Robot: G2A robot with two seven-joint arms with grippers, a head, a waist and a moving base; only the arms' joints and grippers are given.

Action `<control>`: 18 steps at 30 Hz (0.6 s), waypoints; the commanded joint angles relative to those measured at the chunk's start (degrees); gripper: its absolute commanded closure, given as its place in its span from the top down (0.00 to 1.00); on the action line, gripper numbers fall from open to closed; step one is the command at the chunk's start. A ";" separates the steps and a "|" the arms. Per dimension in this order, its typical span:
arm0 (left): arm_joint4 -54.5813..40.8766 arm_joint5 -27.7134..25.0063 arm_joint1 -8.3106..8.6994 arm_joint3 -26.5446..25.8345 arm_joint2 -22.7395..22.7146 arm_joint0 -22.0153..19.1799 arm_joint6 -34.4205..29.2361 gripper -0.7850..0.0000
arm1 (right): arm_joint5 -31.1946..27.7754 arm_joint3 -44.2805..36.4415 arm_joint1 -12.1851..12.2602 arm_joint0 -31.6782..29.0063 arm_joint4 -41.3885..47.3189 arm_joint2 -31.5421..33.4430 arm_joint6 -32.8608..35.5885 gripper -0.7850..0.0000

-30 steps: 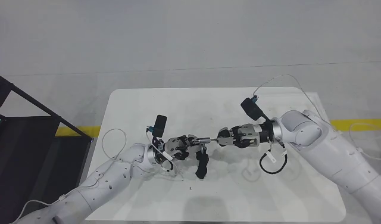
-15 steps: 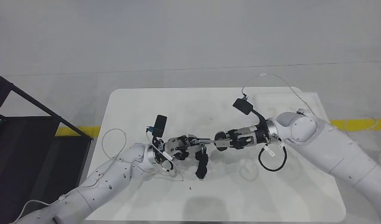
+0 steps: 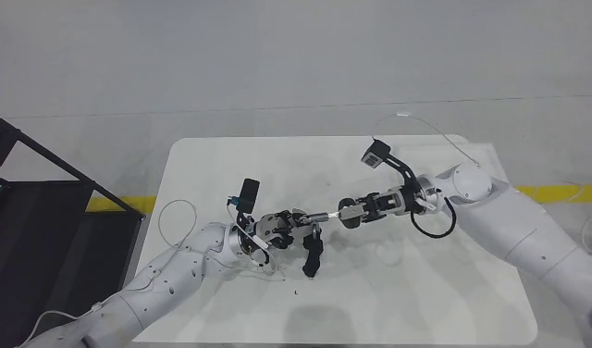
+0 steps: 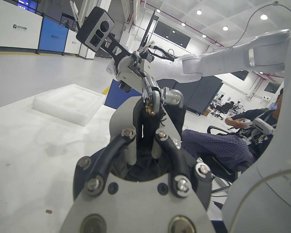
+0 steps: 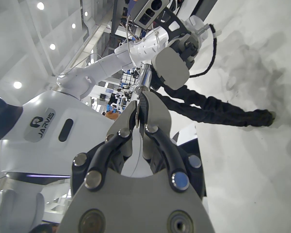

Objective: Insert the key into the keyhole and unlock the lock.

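left gripper [image 3: 285, 226] pinching cable lock [image 3: 320, 217], midway between table [image 3: 213, 163] side edges | right gripper [image 3: 345, 216] pressed on key [image 5: 137, 118] | key axis in line with lock, aimed at left jaws | depth unclear

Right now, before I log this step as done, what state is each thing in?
Left gripper: shut on the lock.
Right gripper: shut on the key.
Lock: held up; locked or unlocked, cannot tell.
Key: tip at the lock's silver end; how deep, cannot tell.
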 commanded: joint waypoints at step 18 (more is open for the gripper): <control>0.00 0.00 0.00 0.00 0.00 0.00 0.00 0.00 | 14.19 13.89 -8.97 -2.21 10.15 2.31 12.26 0.00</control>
